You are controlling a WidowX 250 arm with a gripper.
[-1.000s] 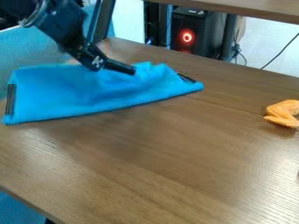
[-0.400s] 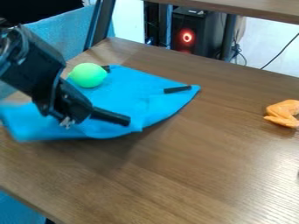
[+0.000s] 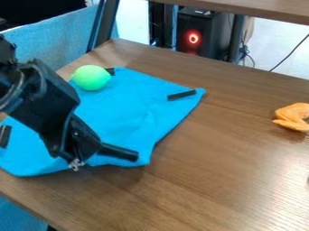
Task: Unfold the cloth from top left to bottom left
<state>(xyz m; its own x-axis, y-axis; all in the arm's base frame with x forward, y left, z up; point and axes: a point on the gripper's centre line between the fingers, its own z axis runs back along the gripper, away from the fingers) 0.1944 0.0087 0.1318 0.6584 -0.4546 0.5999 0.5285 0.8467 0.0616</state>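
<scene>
The black gripper (image 3: 119, 152) is low over the front part of the blue cloth (image 3: 124, 106), left of the view's centre, shut on the cloth near its front edge. Most of the cloth lies spread on the table, with some wrinkles toward the front right. Dark strips show at its back corner, near its right corner and at its left side. The arm, coming in from the left, hides part of the cloth's left half.
A green ball-like object (image 3: 91, 77) rests on the cloth's back left part. An orange object (image 3: 292, 117) is at the right on the brown table (image 3: 223, 167). The table's front edge runs across the lower left.
The gripper has moved from the cloth's back edge toward the front, and the held edge has come along. The cloth now spreads farther forward, and the green object behind is uncovered.
</scene>
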